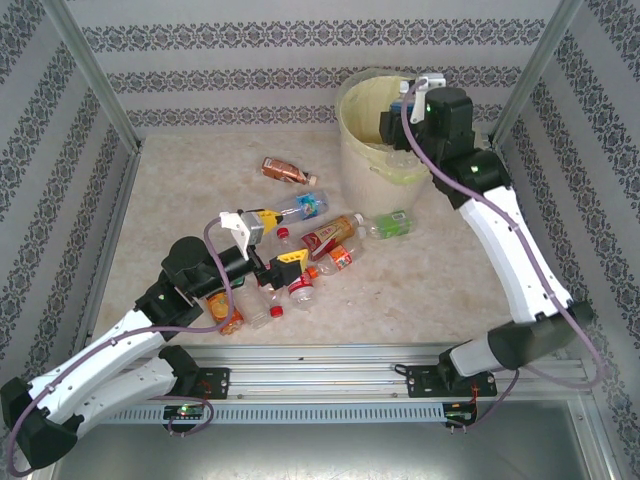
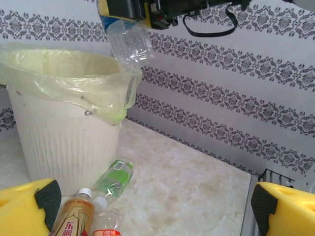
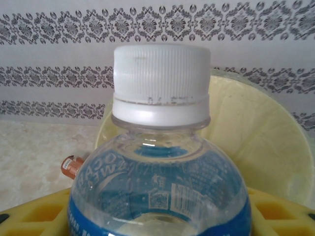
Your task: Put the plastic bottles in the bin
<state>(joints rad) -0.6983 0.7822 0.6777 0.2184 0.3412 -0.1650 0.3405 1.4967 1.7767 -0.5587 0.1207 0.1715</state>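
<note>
Bright even light, faint shadows beneath the plastic bottles (image 1: pixel 333 235)

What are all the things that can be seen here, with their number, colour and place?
bin: one, cream with yellow-green bag, back of table
held bottle: one, blue label, white cap, above the bin
green-label bottle: one, lying at the bin's foot
brown-label bottle: one, lying alone, left of bin
other bottles: several, mixed labels, heaped mid-table
left gripper: one, yellow fingers, open, over the heap
right gripper: one, yellow fingers, shut on held bottle
</note>
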